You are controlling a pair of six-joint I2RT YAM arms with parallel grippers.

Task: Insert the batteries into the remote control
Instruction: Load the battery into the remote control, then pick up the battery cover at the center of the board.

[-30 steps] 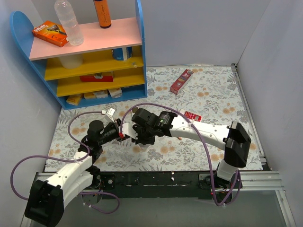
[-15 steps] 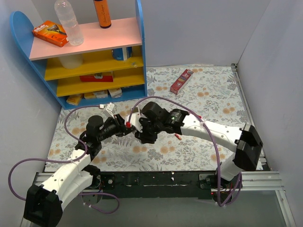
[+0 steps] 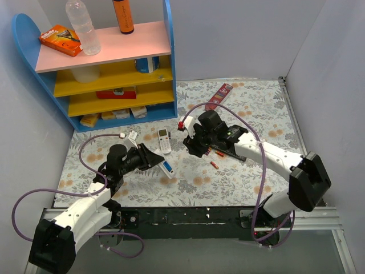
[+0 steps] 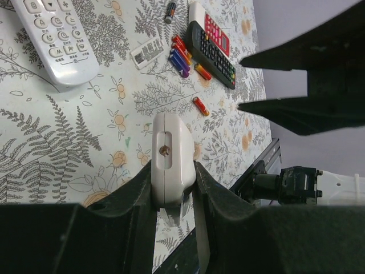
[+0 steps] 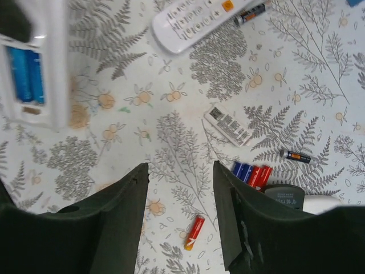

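My left gripper [image 4: 173,168] is shut on a white remote [image 4: 171,154] and holds it well above the mat; it also shows in the top view [image 3: 167,169]. In the right wrist view this remote [image 5: 40,63] lies back up, its battery bay open with two blue batteries [image 5: 25,74] inside. My right gripper [image 5: 181,168] is open and empty, hovering over the mat above a loose red battery [image 5: 194,232]. A row of blue and red batteries [image 5: 251,173] lies beside the black remote [image 4: 212,54]. In the top view my right gripper [image 3: 191,141] is to the right of the held remote.
A second white remote with buttons [image 3: 164,140] lies on the mat. A white battery cover [image 5: 228,125] and two dark batteries [image 5: 297,156] lie loose. A red-and-white remote [image 4: 214,28] is next to the black one. A blue shelf [image 3: 108,68] stands at the back left.
My right gripper has pulled away from the held remote, up and to the right. The second white remote is now uncovered. My left gripper keeps its hold, moved slightly.
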